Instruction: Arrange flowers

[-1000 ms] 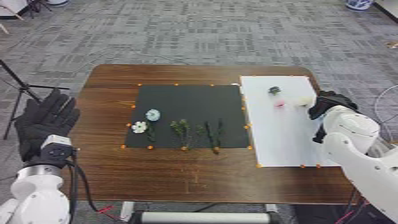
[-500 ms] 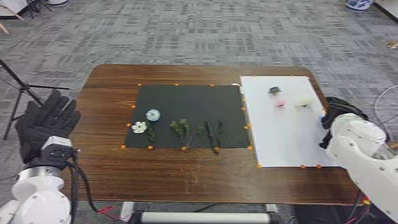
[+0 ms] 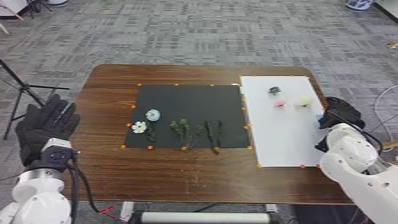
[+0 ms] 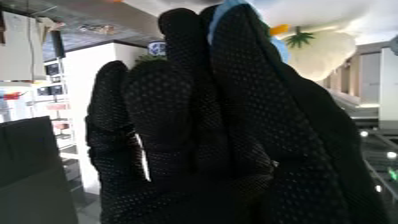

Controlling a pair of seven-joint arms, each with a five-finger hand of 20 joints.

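In the head view my right hand (image 3: 343, 114) is over the right edge of the white sheet, with a bit of blue flower (image 3: 320, 117) at its inner side. In the right wrist view, the thumb and fingers of that hand (image 4: 195, 125) pinch the blue flower (image 4: 278, 49), whose petals stick out between them; a cream flower (image 4: 322, 55) is beyond. A dark bloom (image 3: 274, 90), a pink one (image 3: 280, 103) and a cream one (image 3: 304, 101) lie on the sheet. The black mat holds a pale blue flower (image 3: 153, 115), a white flower (image 3: 139, 127) and green stems (image 3: 180, 128). My left hand (image 3: 46, 127) is open, left of the table.
The black mat (image 3: 182, 95) lies mid-table, with small orange markers around its edges. Beside it, the white sheet (image 3: 284, 145) reaches toward the right edge of the brown table (image 3: 191, 175). A black tripod (image 3: 21, 89) stands on the floor at the left.
The right hand has shifted a little toward the near right and turned slightly; the blue flower at its side has come into sight. My left hand has stayed in place.
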